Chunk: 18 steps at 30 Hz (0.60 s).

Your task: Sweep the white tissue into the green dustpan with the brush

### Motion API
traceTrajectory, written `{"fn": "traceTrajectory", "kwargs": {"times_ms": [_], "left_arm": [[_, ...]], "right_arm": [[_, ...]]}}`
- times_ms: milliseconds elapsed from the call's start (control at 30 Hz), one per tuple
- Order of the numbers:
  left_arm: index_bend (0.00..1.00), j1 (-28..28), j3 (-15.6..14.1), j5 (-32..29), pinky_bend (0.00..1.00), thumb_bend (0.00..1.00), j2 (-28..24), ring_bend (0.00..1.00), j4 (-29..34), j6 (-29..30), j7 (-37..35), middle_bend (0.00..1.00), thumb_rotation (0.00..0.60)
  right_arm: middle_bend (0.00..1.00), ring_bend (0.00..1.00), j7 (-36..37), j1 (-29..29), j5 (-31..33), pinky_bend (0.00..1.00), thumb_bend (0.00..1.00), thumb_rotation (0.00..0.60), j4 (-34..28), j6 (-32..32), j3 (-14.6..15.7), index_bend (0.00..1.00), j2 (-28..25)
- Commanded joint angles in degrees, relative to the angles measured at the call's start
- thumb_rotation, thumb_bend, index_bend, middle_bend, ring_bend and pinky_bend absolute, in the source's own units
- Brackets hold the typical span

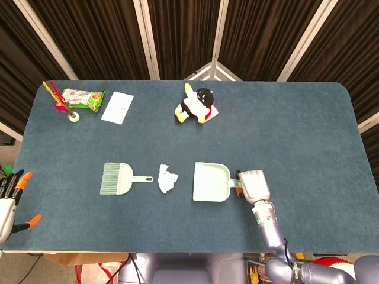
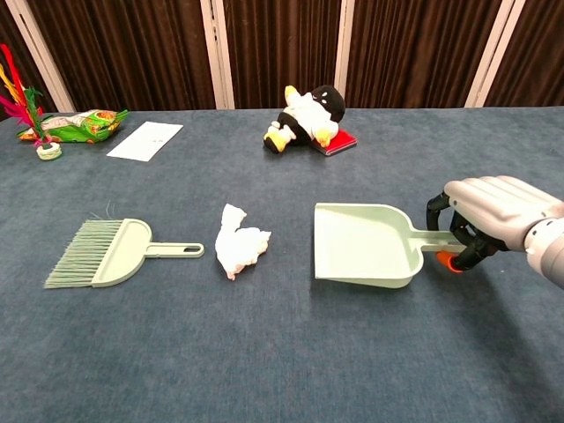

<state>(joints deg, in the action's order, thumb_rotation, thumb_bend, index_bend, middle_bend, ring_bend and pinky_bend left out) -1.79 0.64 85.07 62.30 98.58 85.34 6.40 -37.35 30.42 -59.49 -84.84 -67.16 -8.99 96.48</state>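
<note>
Green dustpan (image 2: 363,243) handle is gripped by the right hand (image 2: 486,217).

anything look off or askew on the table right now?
Mostly tidy. The penguin plush lies toppled on its side at the far edge. The green dustpan sits tilted, handle end in the right hand. The white tissue is crumpled, unswept.

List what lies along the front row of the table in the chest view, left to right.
brush → tissue → dustpan → right hand, gripping the dustpan's handle.
</note>
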Motion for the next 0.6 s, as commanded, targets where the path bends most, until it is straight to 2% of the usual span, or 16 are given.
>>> {"fn": "traceTrajectory", "kwargs": {"times_ms": [33, 167, 267, 333, 433, 500, 600], "left_arm": [[0.0, 0.0, 0.1, -0.2, 0.0, 0.0, 0.0, 0.0, 0.3, -0.1, -0.1, 0.0, 0.6], [0.0, 0.0, 0.5, -0.7, 0.08, 0.0, 0.1, 0.02, 1.1, 0.2, -0.6, 0.02, 0.6], [0.01, 0.0, 1.1, -2.3, 0.17, 0.02, 0.1, 0.07, 3.2, -0.2, -2.6, 0.09, 0.6], [0.06, -0.1, 1.6, -3.8, 0.22, 0.05, -0.2, 0.12, 5.0, -0.8, -4.2, 0.15, 0.6], [0.17, -0.4, 3.6, -7.6, 0.34, 0.2, -0.7, 0.25, 9.2, -1.9, -9.3, 0.32, 0.6], [0.27, -1.0, 6.0, -12.4, 0.45, 0.4, -1.3, 0.37, 12.4, -3.0, -12.1, 0.49, 0.6], [0.46, -2.7, 9.9, -18.1, 0.55, 0.53, -0.3, 0.53, 12.9, -2.1, -8.5, 0.73, 0.6]], "right_arm": [[0.87, 0.86, -0.3, 0.1, -0.5, 0.74, 0.55, 0.6, -0.4, -0.3, 0.0, 0.77, -0.4], [0.87, 0.86, -0.7, 0.1, -2.6, 0.74, 0.55, 0.6, -0.6, -1.4, 0.7, 0.77, -1.3], [0.87, 0.86, -0.8, -0.1, -3.9, 0.74, 0.55, 0.6, -0.5, -1.8, 1.4, 0.77, -2.0], [0.87, 0.86, -0.6, -0.3, -4.3, 0.74, 0.55, 0.6, -0.5, -2.0, 1.7, 0.77, -2.2], [0.87, 0.86, -0.3, -0.4, -4.8, 0.74, 0.55, 0.6, -0.9, -2.1, 1.9, 0.77, -2.5], [0.87, 0.86, -0.3, -0.6, -5.1, 0.74, 0.55, 0.6, -1.4, -2.4, 2.0, 0.77, -2.6], [0.87, 0.86, -0.4, -0.8, -5.7, 0.74, 0.55, 0.6, -2.2, -2.9, 2.1, 0.77, -2.9]]}}
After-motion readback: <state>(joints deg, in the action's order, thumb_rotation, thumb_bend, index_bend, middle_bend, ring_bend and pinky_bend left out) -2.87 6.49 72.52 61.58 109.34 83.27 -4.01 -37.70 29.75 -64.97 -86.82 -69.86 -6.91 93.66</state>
